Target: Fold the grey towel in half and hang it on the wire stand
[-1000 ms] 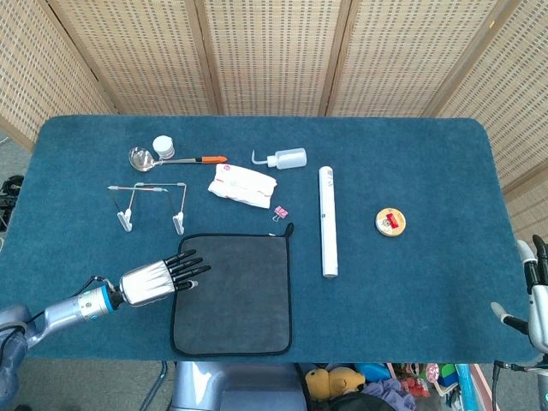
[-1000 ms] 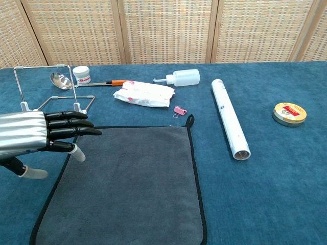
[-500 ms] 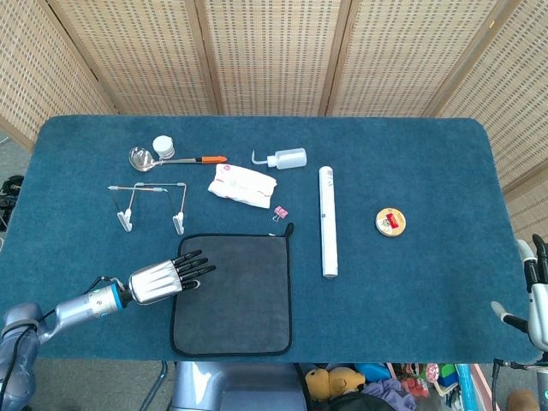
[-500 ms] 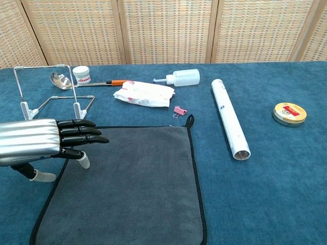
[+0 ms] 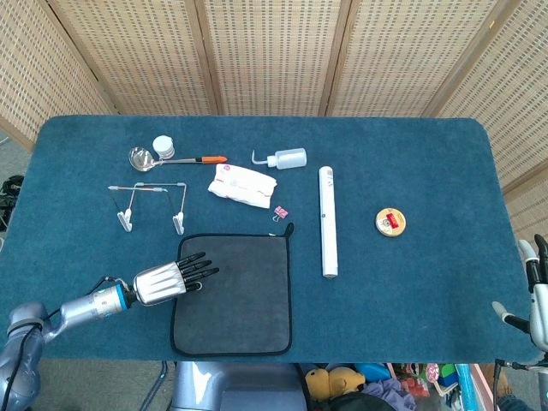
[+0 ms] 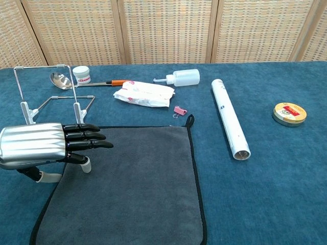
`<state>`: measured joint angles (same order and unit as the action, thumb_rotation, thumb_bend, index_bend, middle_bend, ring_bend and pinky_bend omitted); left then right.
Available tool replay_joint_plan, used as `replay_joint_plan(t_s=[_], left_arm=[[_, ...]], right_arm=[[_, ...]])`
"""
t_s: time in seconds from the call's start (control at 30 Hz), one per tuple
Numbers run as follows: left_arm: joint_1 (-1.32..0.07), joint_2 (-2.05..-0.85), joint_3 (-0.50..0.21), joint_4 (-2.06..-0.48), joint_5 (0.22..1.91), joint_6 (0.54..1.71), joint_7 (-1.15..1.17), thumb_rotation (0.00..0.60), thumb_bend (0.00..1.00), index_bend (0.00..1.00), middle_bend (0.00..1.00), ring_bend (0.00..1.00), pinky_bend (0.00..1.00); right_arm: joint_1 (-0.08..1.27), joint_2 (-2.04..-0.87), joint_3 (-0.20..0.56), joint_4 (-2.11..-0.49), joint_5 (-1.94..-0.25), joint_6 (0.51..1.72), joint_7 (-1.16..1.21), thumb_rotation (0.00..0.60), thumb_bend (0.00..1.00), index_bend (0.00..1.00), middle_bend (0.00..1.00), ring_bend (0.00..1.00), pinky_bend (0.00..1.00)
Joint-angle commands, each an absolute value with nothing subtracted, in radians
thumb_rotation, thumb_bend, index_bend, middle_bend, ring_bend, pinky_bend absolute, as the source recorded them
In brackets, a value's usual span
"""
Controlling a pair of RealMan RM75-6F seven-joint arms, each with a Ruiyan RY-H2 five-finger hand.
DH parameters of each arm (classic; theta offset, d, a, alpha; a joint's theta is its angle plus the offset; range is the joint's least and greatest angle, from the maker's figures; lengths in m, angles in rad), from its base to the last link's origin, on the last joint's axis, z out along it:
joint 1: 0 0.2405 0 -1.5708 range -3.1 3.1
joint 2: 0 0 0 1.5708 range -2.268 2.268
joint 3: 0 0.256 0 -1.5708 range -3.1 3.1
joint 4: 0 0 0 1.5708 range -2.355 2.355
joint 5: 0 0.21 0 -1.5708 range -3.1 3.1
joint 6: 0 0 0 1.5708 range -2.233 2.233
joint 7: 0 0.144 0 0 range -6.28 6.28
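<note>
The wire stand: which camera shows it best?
The chest view: the wire stand rises upright, its top bar and feet clear, though the left robot hand stands just before it. The head view flattens it from above.

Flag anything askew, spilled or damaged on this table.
Nothing stands out. The grey towel with black trim lies flat and unfolded, the thin wire stand stands upright behind it, and the white squeeze bottle lies on its side with no visible spill.
</note>
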<state>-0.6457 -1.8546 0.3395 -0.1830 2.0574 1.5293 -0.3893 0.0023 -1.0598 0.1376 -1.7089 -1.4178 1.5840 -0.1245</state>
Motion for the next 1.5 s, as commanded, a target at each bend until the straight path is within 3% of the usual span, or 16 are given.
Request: replay_joint_plan(t_s=[0.03,0.3,0.53,0.83,1.5], left_arm=[[-0.645,-1.854,0.344,-0.182,2.052,1.529,-0.389,0.6,0.35,0.39,0.0,0.0,0.05],[-0.644,-1.85,0.359,-0.183,2.04,1.535,-0.388,0.6,0.39,0.43,0.0,0.0,0.05],[-0.644,-1.844,0.367,-0.185,2.028,1.546,-0.385,0.6,0.45,0.52,0.0,0.0,0.06],[-0.652,-1.846,0.366,-0.193,2.01,1.562,-0.381,0.6,0.46,0.68,0.0,0.0,0.07],[-0.774,-1.908,0.347,-0.237,1.996,1.578,-0.306,0.6,0.46,0.68,0.0,0.0,0.07]], right_arm=[[0.002,-1.059,0.138,-1.709,-1.418,1.585,-0.123,0.6,0.0,0.0,0.0,0.0,0.0],[0.002,-1.056,0.136,-1.712,-1.421,1.585,-0.119,0.6,0.0,0.0,0.0,0.0,0.0],[0.001,-1.053,0.133,-1.713,-1.424,1.585,-0.112,0.6,0.0,0.0,0.0,0.0,0.0],[0.002,-1.049,0.131,-1.714,-1.423,1.58,-0.105,0.6,0.0,0.0,0.0,0.0,0.0],[0.004,-1.038,0.128,-1.72,-1.42,1.569,-0.086,0.6,0.0,0.0,0.0,0.0,0.0]])
